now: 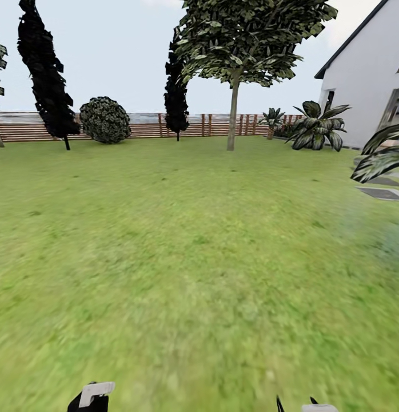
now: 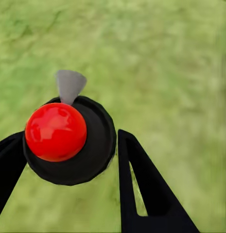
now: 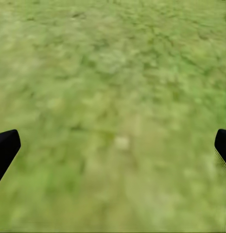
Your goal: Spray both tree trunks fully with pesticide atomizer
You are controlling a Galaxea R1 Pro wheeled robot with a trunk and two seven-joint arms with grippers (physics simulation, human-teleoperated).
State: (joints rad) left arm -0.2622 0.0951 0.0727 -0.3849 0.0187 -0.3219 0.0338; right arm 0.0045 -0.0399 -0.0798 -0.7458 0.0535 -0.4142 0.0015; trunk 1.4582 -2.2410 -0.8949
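While gripped: atomizer (image 2: 69, 141) in left claw (image 2: 66, 160)

Left claw (image 2: 69, 160) showing matte black fingers (image 2: 147, 189), flat, tapering to pointed tips, one with slot cut-out near base. Right claw (image 3: 113, 145) showing black finger (image 3: 5, 145) ends, rounded. Head view showing left arm end (image 1: 91, 397): black body carrying light grey plate; right arm end (image 1: 316, 407): grey cap, thin black tips.

Even, bright daylight is rendered throughout, with hardly any cast shadows seen. The grass (image 1: 182, 274) is smeared and blurred near the camera and sharper far off. A soft highlight is shown on the red ball (image 2: 55, 131).
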